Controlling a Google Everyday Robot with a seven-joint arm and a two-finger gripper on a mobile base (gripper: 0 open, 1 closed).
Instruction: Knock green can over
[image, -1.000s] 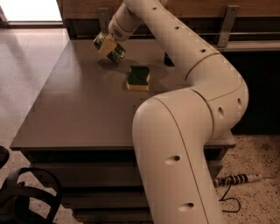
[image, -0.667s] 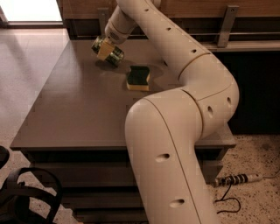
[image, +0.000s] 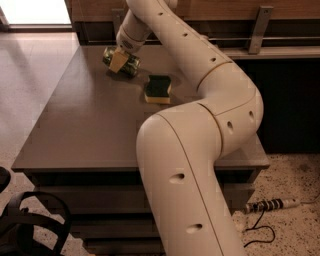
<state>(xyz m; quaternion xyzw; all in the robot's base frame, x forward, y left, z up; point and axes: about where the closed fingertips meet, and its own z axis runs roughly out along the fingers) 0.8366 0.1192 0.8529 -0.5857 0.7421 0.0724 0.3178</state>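
Note:
The green can is held tilted in my gripper just above the far left of the brown table, dark green with a mottled print. My gripper is right over it at the end of the long white arm, and its beige tip covers the can's middle. The arm reaches in from the lower right and hides much of the table's right half.
A yellow sponge with a green top lies just right of and in front of the can. A rail and a wooden wall run behind the table. A power strip lies on the floor at the right, and black gear stands at the lower left.
The arm has swung left. The gripper and the can have moved slightly left and toward the front, and the can has been lowered toward the table.

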